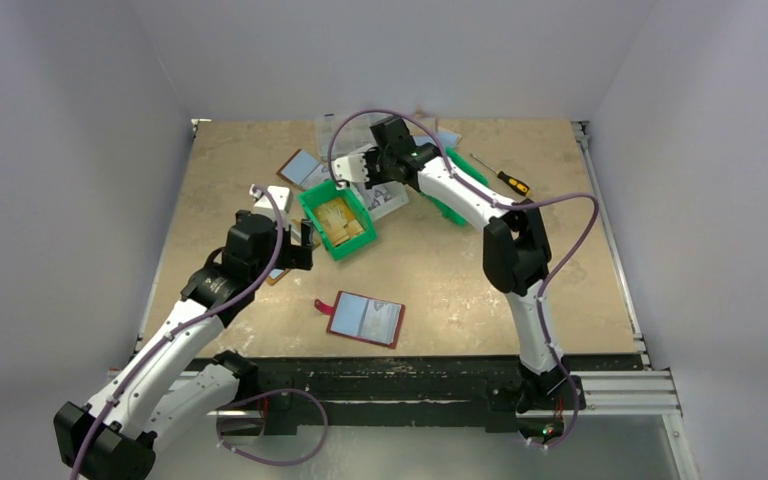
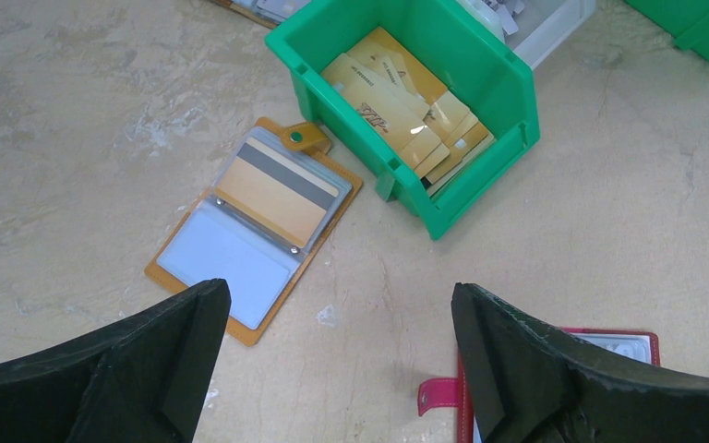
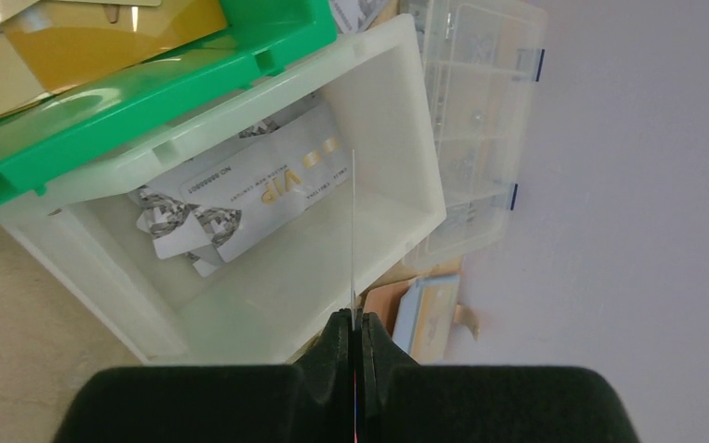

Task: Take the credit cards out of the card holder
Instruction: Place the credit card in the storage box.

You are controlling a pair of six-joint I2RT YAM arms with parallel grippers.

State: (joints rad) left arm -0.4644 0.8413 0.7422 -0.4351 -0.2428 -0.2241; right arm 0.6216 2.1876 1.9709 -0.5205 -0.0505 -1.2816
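The card holder (image 1: 365, 318), a flat open bifold with a dark red rim and pale panels, lies on the table near the front. In the left wrist view only its red tab (image 2: 438, 395) and a rim corner show beside my right finger. My left gripper (image 1: 310, 246) (image 2: 337, 309) hangs open over bare table between the holder and a tan bifold. My right gripper (image 1: 348, 178) (image 3: 353, 318) is shut on a thin credit card (image 3: 353, 231), seen edge-on, above a white bin (image 3: 397, 111). Several pale grey credit cards (image 3: 249, 189) lie in that bin.
A green bin (image 1: 338, 222) (image 2: 480, 101) holds yellowish-tan cards. A tan-rimmed bifold (image 2: 258, 217) lies open left of it, another (image 1: 300, 165) farther back. A clear organiser box (image 3: 480, 120) stands by the rear wall. A second green bin (image 1: 465, 190) and a screwdriver (image 1: 505, 178) sit at the right.
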